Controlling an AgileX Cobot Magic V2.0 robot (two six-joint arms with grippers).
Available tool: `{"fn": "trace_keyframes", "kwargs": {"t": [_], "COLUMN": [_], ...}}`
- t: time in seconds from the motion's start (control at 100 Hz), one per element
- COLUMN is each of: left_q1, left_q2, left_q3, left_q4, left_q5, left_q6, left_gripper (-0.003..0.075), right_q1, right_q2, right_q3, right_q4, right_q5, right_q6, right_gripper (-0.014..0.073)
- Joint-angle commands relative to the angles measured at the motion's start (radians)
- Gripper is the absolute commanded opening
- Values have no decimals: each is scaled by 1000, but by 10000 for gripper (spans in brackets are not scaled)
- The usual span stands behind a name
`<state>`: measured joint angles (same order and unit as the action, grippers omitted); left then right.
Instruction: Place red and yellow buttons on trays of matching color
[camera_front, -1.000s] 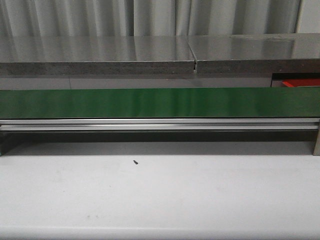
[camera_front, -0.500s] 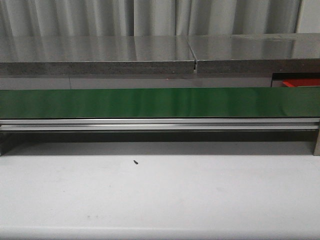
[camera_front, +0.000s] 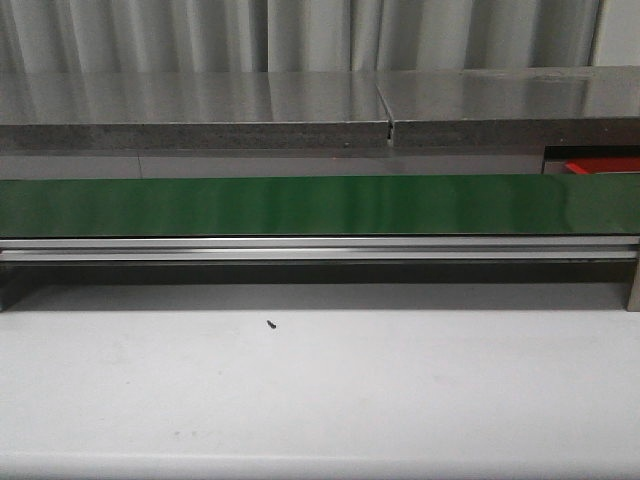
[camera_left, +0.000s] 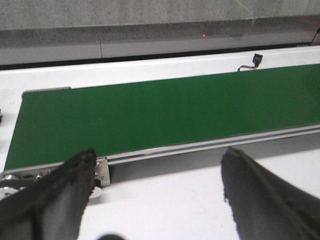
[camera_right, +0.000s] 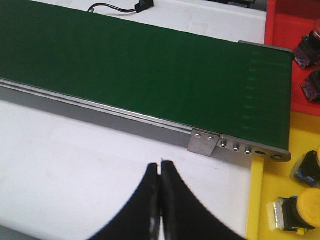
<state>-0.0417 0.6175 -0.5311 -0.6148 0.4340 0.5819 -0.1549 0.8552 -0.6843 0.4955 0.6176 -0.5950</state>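
My left gripper (camera_left: 160, 155) is open over the white table, just short of the green belt's (camera_left: 165, 115) end, with nothing between its fingers. My right gripper (camera_right: 160, 167) is shut and empty, above the table near the belt's other end. Past that end, the red tray (camera_right: 280, 20) holds two red buttons (camera_right: 306, 50), and the yellow tray (camera_right: 254, 200) beside it holds two yellow buttons (camera_right: 296, 212). No button lies on the belt in any view. In the front view only a sliver of the red tray (camera_front: 605, 165) shows, and neither gripper appears.
The green belt (camera_front: 320, 205) runs across the whole front view, with a metal rail (camera_front: 320, 248) along its near side. A grey shelf (camera_front: 200, 110) sits behind it. A small dark speck (camera_front: 271, 323) lies on the white table (camera_front: 320, 400). A black cable connector (camera_left: 257, 59) lies behind the belt.
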Motion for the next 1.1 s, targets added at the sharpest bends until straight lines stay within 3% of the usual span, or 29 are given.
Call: {"fn": "trace_keyframes", "kwargs": {"t": [0.0,0.19,0.41,0.52,0.72,1.09], "left_q1": [9,124,323,410,465,465], "left_q2": [3,120,400,559,807,1151], "left_q3": [-71,-219,-476,-593,-730,-876], "left_q4": [-18,3,-34,-57,-57,-74], "left_q5": [-60,-49,133,161,185,190], "left_q6": [-16,-128,-171,-185,-191,-244], "left_gripper": [594,587,587,587,587,587], "right_q1": [-1,-1,-1,-1,-1,-1], "right_q2": [-9,-9,-9,-9,-9,-9], "right_q3": [-26,-26,-26,-26,-26,-26], "right_q4": [20,20,20,20,20,20], "right_q5": [-43,-43,-43,-43,-43,-43], "right_q6": [-9,-9,-9,-9,-9,-9], "right_gripper": [-67,-67,-67,-67,-67,-67]}}
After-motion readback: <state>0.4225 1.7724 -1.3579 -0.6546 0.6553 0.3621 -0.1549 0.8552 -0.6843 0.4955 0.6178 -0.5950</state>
